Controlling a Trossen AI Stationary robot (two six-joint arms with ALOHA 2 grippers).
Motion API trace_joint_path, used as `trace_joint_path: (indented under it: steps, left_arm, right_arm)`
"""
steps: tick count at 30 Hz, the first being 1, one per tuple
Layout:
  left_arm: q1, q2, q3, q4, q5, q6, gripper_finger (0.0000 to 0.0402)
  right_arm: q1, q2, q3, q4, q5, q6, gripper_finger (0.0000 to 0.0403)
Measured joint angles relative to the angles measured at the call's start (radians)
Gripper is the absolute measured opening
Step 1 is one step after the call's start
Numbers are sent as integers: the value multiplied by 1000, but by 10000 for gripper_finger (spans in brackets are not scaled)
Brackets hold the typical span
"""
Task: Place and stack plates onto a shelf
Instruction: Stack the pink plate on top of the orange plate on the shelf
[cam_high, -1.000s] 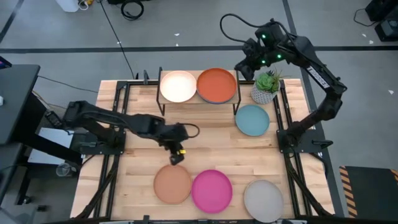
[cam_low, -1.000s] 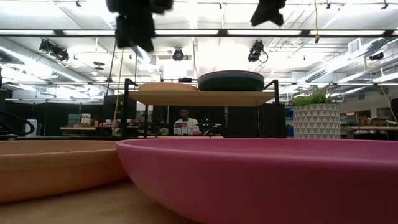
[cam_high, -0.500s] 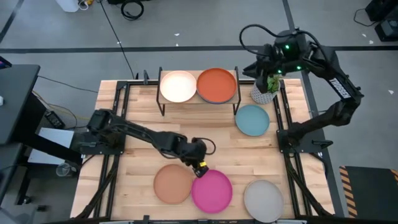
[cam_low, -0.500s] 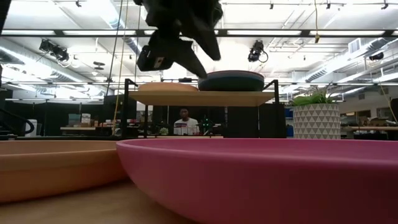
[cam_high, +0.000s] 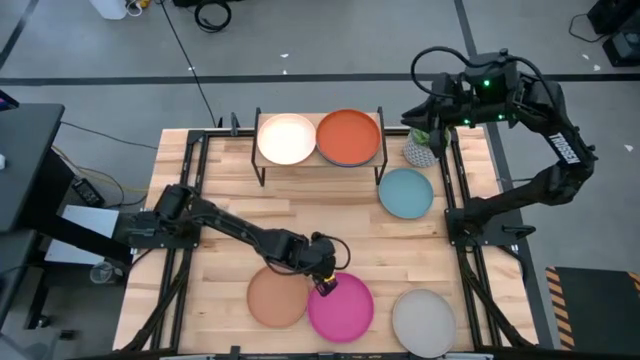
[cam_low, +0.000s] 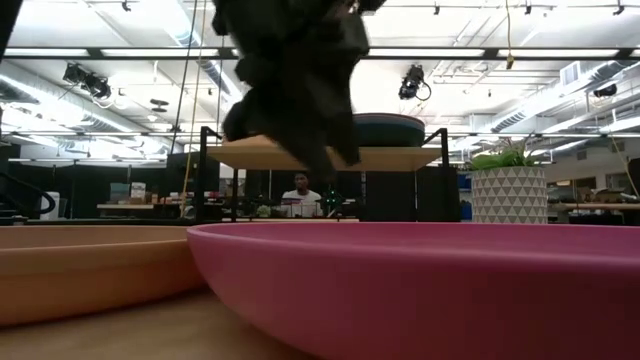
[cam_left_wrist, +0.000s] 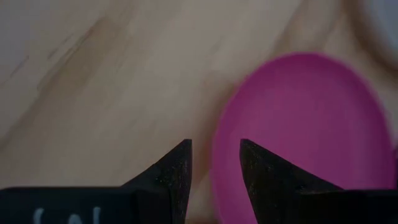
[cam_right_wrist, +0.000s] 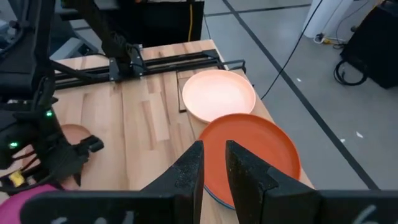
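The pink plate (cam_high: 341, 306) lies flat near the table's near edge, between the peach-tan plate (cam_high: 277, 296) and the grey plate (cam_high: 424, 318). My left gripper (cam_high: 326, 284) hangs open just above the pink plate's far-left rim (cam_left_wrist: 224, 143), one finger to either side of the rim line. In the low view the left gripper (cam_low: 322, 165) stands clear above the pink plate (cam_low: 420, 290). The shelf (cam_high: 262, 165) carries the cream-white plate (cam_high: 287, 138) and the orange plate (cam_high: 348, 135), which lies on a darker plate. The pale blue plate (cam_high: 405, 193) rests on the table. My right gripper (cam_high: 420, 115) is raised at the far right, narrowly open and holding nothing.
A potted plant (cam_high: 425, 142) in a white pot stands at the shelf's right end, below the right arm. Black rails (cam_high: 190, 190) run along the table's left and right sides. Bare wood lies between the shelf and the near row of plates. A person sits in the room behind.
My left gripper has swung from beyond the peach-tan plate toward the table's right and near edge, and has come down over the pink plate's far-left rim. My right gripper has risen and shifted a little toward the table's right side. No plate has moved.
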Motion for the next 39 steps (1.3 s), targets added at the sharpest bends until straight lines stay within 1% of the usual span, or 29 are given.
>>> trace_joint_path:
  steps: [2, 4, 5, 7, 9, 15, 17, 19, 21, 24, 26, 31, 32, 36, 39]
  left_arm:
    - [-9, 15, 5, 53, -22, 53, 141]
    - [-22, 30, 0, 61, -27, 119, 141]
    - [-26, 43, 2, 99, -28, 150, 141]
    - [-34, 51, 0, 81, -32, 195, 141]
    - [-38, 68, 3, 115, -36, 196, 141]
    - [-37, 102, -5, 89, -45, 161, 141]
    - [-36, 118, -1, 115, -45, 138, 141]
    - [-36, 122, -6, 89, -43, 135, 141]
    - [-37, 131, -2, 118, -35, 136, 138]
    - [-36, 131, -3, 99, -26, 133, 121]
    - [-32, 134, -3, 85, -24, 121, 101]
    - [-8, 134, -3, 92, 13, 48, 23]
    - [-1, 130, -2, 99, 22, 31, 16]
    - [35, 94, -4, 113, 21, 12, 15]
    - [79, 29, -5, 114, 18, 11, 14]
  right_arm:
    - [0, -1, 0, -13, 0, 1, 73]
    - [0, -3, 0, -19, 0, 2, 73]
    - [0, -3, 0, -26, -1, 3, 73]
    - [1, -3, 0, -33, -4, 7, 73]
    - [3, -6, 0, -31, -11, 14, 73]
    - [6, -12, 0, -29, -20, 22, 73]
    - [6, -14, 0, -29, -20, 25, 73]
    - [6, -16, 0, -29, -20, 25, 73]
    - [6, -16, 0, -30, -20, 25, 73]
    - [6, -16, 0, -30, -20, 24, 73]
    - [6, -16, 0, -30, -20, 24, 73]
    - [6, -16, 0, -30, -20, 22, 73]
    - [6, -16, 0, -30, -20, 22, 73]
    - [6, -16, 0, -31, -20, 18, 73]
    - [6, -16, 0, -30, -20, 11, 73]
